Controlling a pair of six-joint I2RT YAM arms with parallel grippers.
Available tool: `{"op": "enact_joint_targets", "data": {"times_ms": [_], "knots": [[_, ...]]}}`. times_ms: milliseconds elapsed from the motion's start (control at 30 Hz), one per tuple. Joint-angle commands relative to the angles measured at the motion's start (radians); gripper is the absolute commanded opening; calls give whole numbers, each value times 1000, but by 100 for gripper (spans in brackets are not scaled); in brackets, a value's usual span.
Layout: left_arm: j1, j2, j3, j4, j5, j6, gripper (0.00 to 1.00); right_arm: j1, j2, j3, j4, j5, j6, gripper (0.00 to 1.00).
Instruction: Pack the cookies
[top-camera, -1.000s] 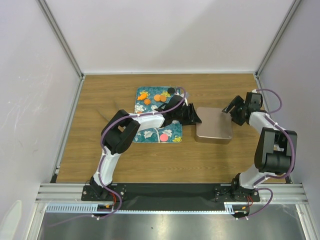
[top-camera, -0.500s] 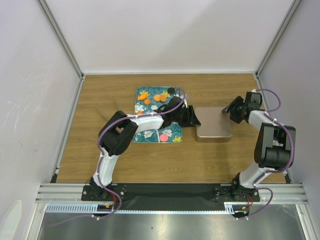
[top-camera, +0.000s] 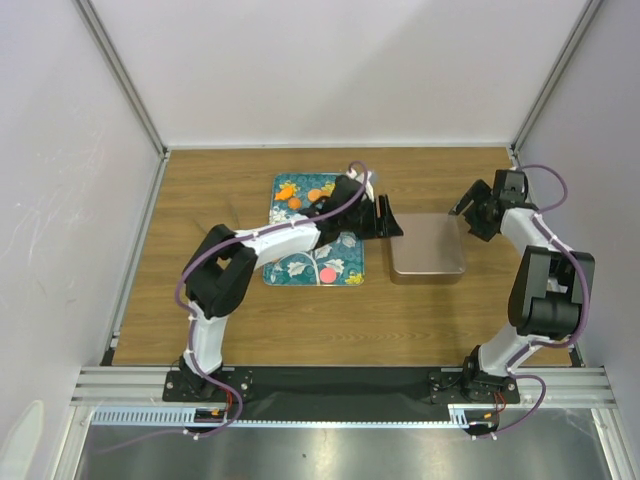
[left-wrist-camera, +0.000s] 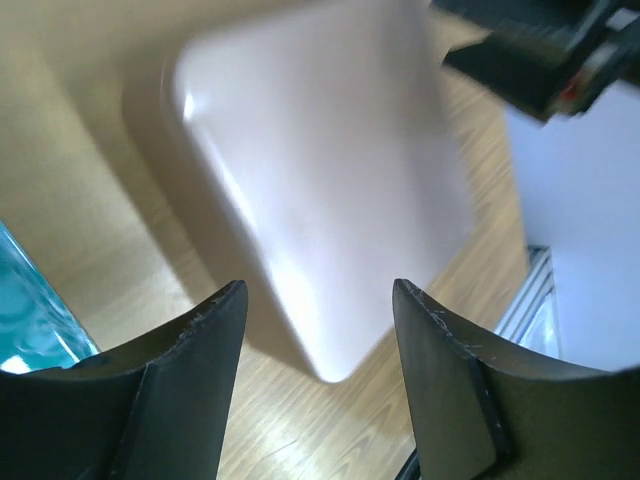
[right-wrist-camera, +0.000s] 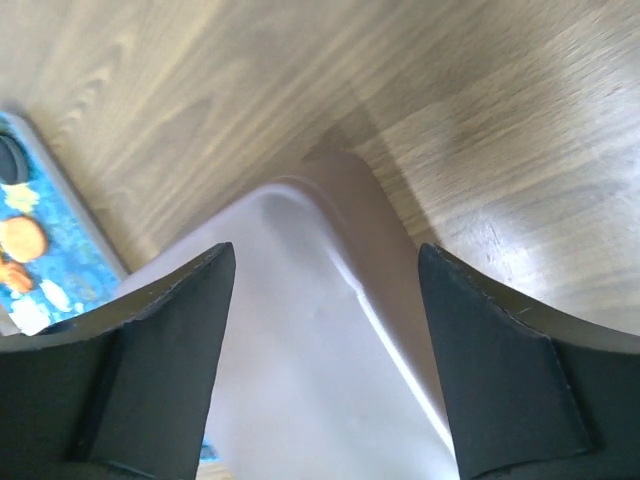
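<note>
with the cookies (top-camera: 327, 275) lying unpacked on the teal tray (top-camera: 280, 272) left of centre in the top view, the pinkish box (top-camera: 428, 245) right of centre is flanked by the left gripper (left-wrist-camera: 318, 290) and right gripper (right-wrist-camera: 325, 250), both spread and empty, so the box is judged to be readied first, and the grippers are now drawing away from its edges.

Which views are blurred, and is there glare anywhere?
Left wrist view: the beige box is smeared by blur, with a small glare patch near one corner. Right wrist view: slightly soft, no strong glare. Top view: sharp, evenly lit.
</note>
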Motion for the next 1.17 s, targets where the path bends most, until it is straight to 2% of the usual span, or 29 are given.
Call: {"op": "enact_joint_targets", "data": {"times_ms": [0,200,267,400,500,533,633,767,900,1133], "knots": [[38,-132,79,-24,-21,72,66,7,-118,84,-62,50,-15,80],[70,-286,33,-98,-23,138,66,51,-363,63,-95,73,-13,88],[75,-389,-34,-126,-23,150,66,63,-445,22,-92,62,-7,100],[75,-576,-139,-190,-17,199,69,117,-670,-58,-121,50,-13,100],[75,-733,-243,-219,-32,235,71,157,-762,-113,-195,67,14,100],[77,-773,-281,-236,-38,247,71,209,-831,-135,-204,67,19,100],[75,-898,-347,-314,-78,294,71,258,-958,-219,-201,71,38,100],[77,-1093,-447,-373,-147,357,72,278,-1026,-271,-239,91,28,100],[77,-1205,-524,-451,-221,394,72,278,-1026,-277,-276,125,7,100],[75,-1270,-539,-520,-265,434,73,278,-1057,-300,-251,137,5,100]]}}
